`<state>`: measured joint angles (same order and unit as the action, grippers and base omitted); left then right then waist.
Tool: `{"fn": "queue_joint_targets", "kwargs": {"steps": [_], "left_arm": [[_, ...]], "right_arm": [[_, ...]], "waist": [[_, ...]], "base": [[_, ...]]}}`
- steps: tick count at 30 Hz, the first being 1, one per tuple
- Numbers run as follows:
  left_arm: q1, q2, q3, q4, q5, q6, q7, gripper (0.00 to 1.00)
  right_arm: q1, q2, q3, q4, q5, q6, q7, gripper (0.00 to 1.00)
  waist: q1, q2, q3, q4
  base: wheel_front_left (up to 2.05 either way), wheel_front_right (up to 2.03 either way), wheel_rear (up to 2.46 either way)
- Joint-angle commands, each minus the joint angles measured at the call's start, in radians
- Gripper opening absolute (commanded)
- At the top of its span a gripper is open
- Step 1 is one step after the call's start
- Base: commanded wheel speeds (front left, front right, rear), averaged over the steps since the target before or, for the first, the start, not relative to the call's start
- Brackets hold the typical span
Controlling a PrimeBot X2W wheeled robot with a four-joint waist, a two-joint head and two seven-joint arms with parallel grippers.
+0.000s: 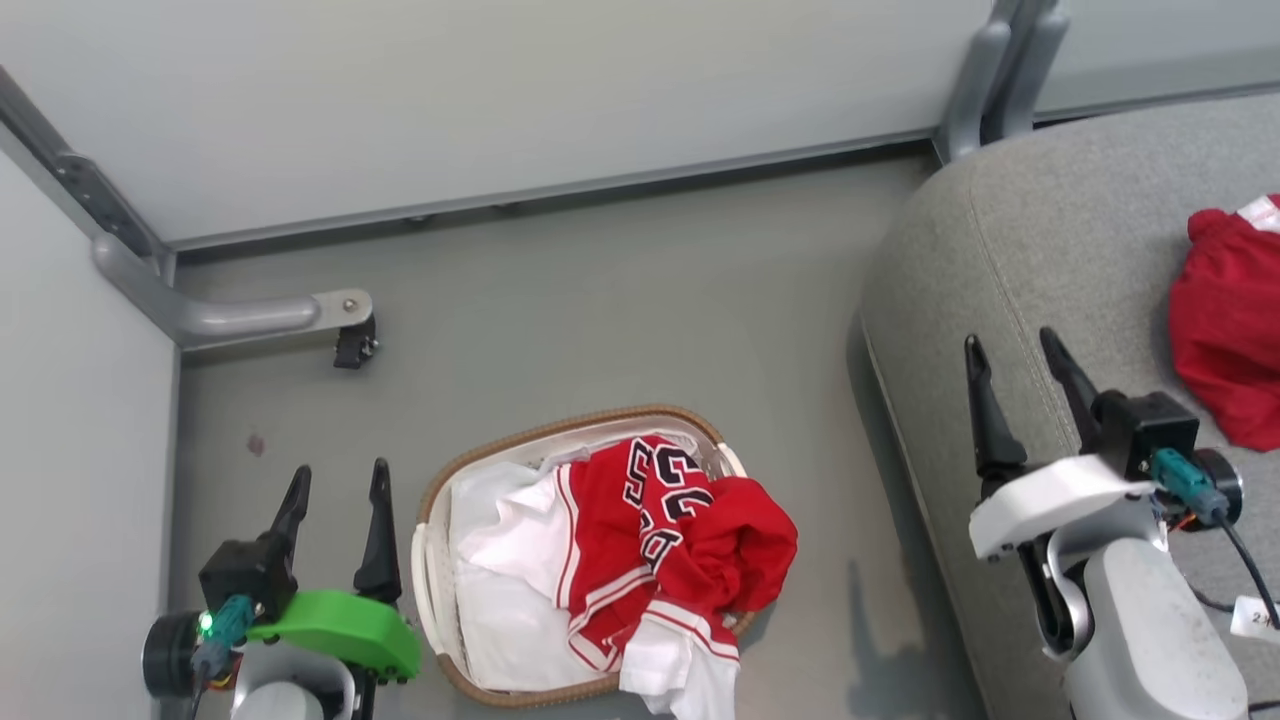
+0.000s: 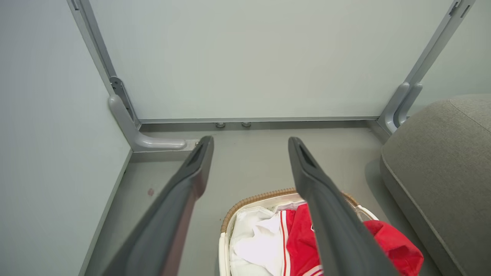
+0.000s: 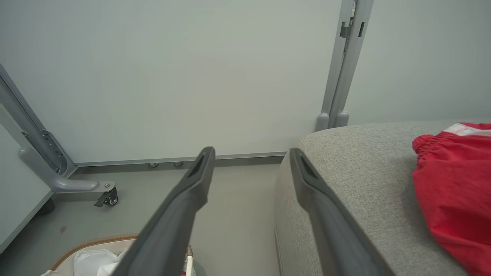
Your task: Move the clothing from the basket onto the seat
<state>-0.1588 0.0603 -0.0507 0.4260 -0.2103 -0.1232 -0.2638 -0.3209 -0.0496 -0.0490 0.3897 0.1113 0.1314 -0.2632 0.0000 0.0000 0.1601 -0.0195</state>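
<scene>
Basket (image 1: 560,424) on floor. Red jersey (image 1: 660,540) heaped inside, draping over its right rim. Left gripper (image 1: 341,468) just left of basket, fingers pointing forward, spread wide, empty. Right gripper (image 1: 1008,338) well right of basket, over sofa seat (image 1: 1050,230), likewise spread, empty. Red shorts (image 1: 1225,330) on seat.

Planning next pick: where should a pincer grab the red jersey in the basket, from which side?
Probably the bunched red fold of the jersey draped over the basket rim nearest the seat. Come straight down from above: it looks the highest lump, and clear of the white liner.
</scene>
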Motion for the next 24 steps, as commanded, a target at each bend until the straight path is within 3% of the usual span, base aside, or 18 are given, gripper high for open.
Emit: {"fn": "queue_joint_targets", "kwargs": {"steps": [1,13,24], "left_arm": [[0.024,-0.001,0.014,0.003,0.015,0.000,-0.001,1.00],[0.116,-0.008,0.074,0.009,0.040,-0.006,-0.001,1.00],[0.078,-0.008,-0.003,0.021,-0.037,-0.007,-0.001,1.00]], "right_arm": [[0.027,-0.004,0.005,0.006,0.019,-0.001,-0.002,1.00],[0.111,-0.004,0.017,0.042,0.058,-0.001,-0.002,1.00],[0.080,-0.003,0.023,0.017,0.057,-0.001,-0.002,1.00]], "waist": [[0.0000,0.0000,-0.043,0.030],[0.0000,0.0000,-0.099,0.032],[0.0000,0.0000,-0.046,0.010]], "base": [[0.00,0.00,0.00],[0.00,0.00,0.00],[0.00,0.00,0.00]]}}
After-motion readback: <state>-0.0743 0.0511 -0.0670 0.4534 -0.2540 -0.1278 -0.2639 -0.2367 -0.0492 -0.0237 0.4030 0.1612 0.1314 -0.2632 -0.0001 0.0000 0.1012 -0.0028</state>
